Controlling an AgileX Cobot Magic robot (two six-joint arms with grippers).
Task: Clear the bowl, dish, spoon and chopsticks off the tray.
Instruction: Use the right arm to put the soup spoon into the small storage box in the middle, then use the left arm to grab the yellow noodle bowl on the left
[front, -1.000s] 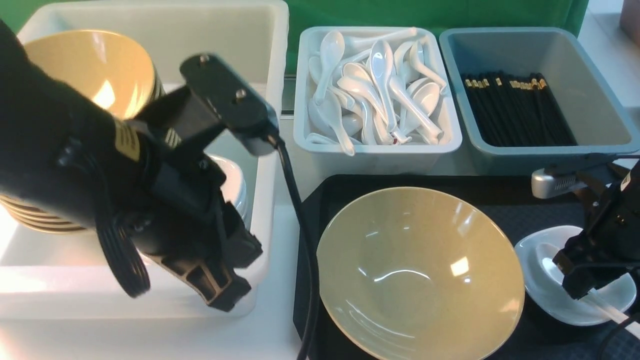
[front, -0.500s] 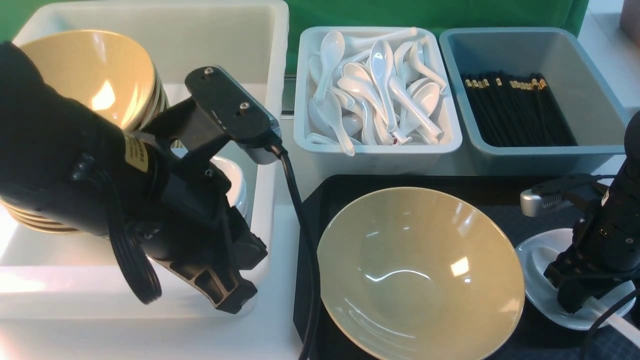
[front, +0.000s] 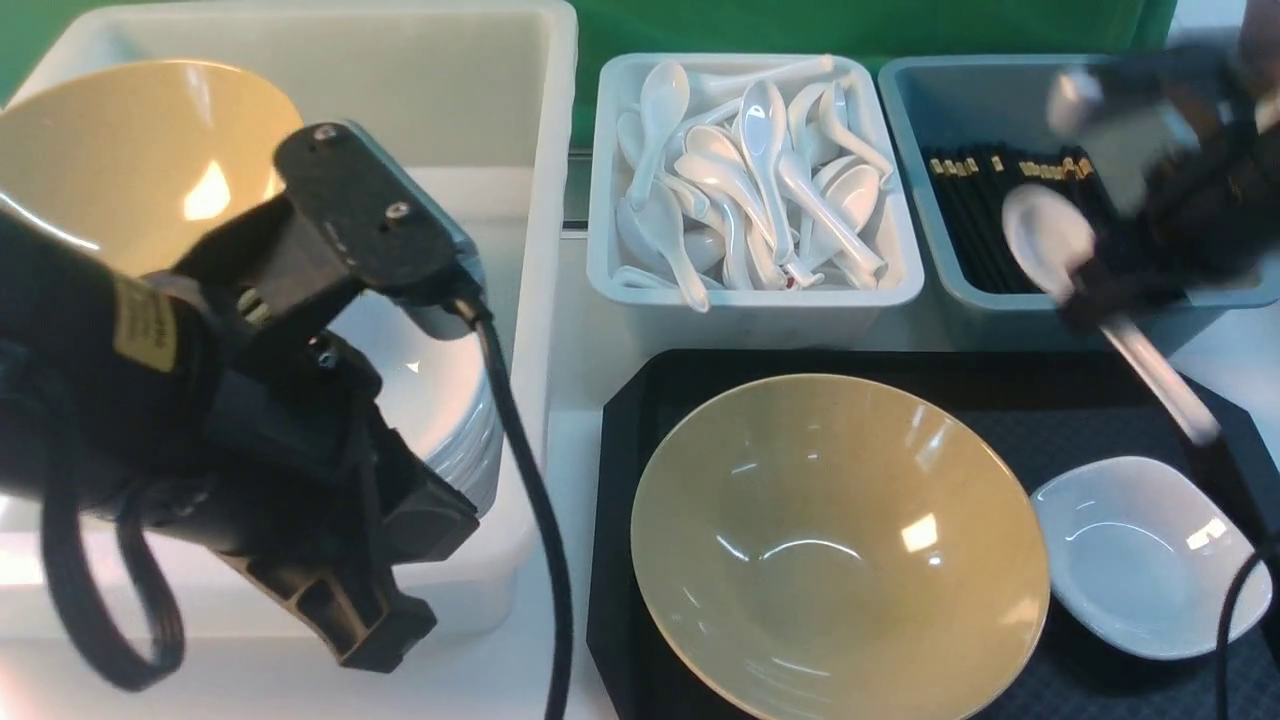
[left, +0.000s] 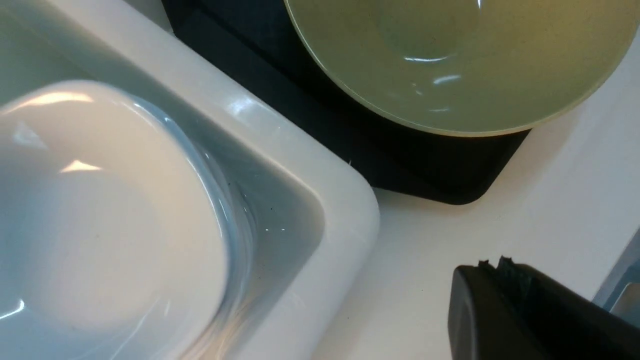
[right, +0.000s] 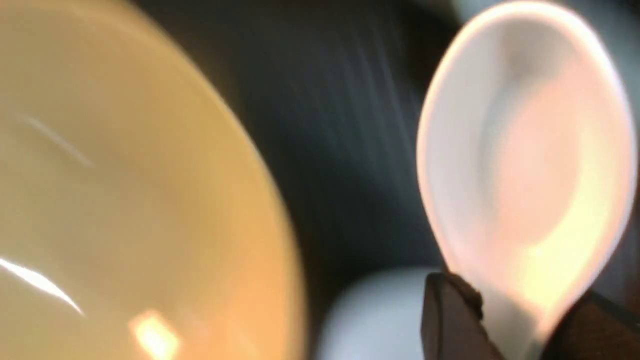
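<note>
Aloft, the spoon (front: 1048, 232) is clamped by the right gripper (front: 1105, 295), the jaws closed on the neck where scoop meets handle. In the front view it is seen, blurred, against the near wall of the grey-blue tub (front: 985, 318) in which chopsticks (front: 1030, 225) are laid. The handle slants down toward the tray (front: 900, 365).

The glazed spoon is judged light, rigid and slick, and likely to chip if dropped. With the hold at the neck, the long handle could be expected to swivel between the pads. A hold nearer the middle of the handle would be thought steadier. The spoon tub (front: 750, 305), already heaped with white spoons, stands just to the robot's left of it.

The bowl (front: 840, 550) and the dish (front: 1140, 555) sit side by side on the tray; whether their rims touch cannot be told. No chopsticks are seen on the tray itself.

The right arm is raised and stretched forward over the tray's far right corner. The left gripper (front: 375, 625) is held high at the near corner of the white tub (front: 545, 300), wrist pitched downward. Nothing is seen in its grasp, and it is fully shut.
</note>
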